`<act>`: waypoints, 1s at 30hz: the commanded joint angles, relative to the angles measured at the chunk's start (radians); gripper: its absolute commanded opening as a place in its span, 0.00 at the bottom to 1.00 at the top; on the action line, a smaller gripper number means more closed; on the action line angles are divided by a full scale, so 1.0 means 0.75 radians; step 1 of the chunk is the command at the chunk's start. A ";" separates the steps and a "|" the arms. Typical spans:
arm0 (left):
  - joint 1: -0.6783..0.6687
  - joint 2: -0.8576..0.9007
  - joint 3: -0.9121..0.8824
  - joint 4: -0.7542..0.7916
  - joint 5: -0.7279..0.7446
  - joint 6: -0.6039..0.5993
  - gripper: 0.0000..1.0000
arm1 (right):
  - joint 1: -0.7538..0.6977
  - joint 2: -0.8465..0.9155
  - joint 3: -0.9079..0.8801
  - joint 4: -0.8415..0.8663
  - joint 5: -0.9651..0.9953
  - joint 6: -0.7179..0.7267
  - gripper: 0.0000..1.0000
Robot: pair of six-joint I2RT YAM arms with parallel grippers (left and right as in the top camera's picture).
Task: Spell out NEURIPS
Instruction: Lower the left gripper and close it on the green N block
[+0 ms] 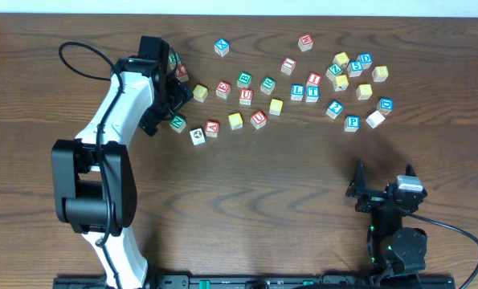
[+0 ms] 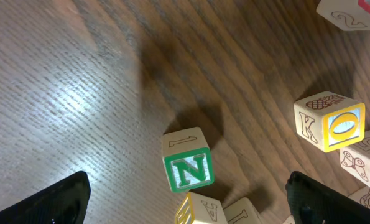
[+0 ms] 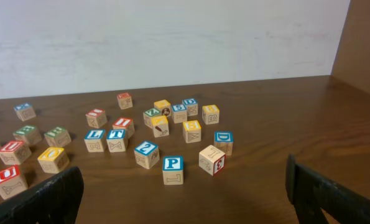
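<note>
Overhead: the left gripper [image 1: 181,98] is positioned at upper left of the frame; the right gripper [image 1: 381,178] is parked at lower right, released and empty.

Left wrist: the green N cube [image 2: 188,169] lies at lower centre, ungrasped, between jaws spread wide; step 1, fetching N, is judged in hand; descent and closure are called for.

Right wrist: the P cube [image 3: 172,165] is seen at centre, untouched.

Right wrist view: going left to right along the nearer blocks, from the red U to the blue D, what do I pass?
red U block → yellow-topped block → blue L block → blue T block → blue block marked like a 2 or Z → blue P block → plain-topped block with a red side → blue D block
</note>
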 commanded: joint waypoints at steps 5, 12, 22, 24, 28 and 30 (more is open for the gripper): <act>-0.023 0.074 0.022 0.009 -0.017 -0.013 0.99 | 0.002 -0.002 -0.002 -0.006 -0.001 -0.011 0.99; -0.052 0.086 0.022 0.008 -0.014 -0.013 0.99 | 0.002 -0.002 -0.002 -0.006 -0.001 -0.011 0.99; -0.056 0.089 -0.019 0.019 -0.053 -0.013 0.99 | 0.002 -0.002 -0.002 -0.006 -0.001 -0.011 0.99; -0.056 0.091 -0.030 0.027 -0.053 -0.013 0.99 | 0.002 -0.002 -0.002 -0.006 -0.001 -0.011 0.99; -0.056 0.092 -0.040 0.040 -0.053 -0.014 0.99 | 0.002 -0.002 -0.002 -0.006 -0.001 -0.011 0.99; -0.056 0.092 -0.040 0.040 -0.053 -0.013 0.99 | 0.002 -0.002 -0.002 -0.006 -0.001 -0.011 0.99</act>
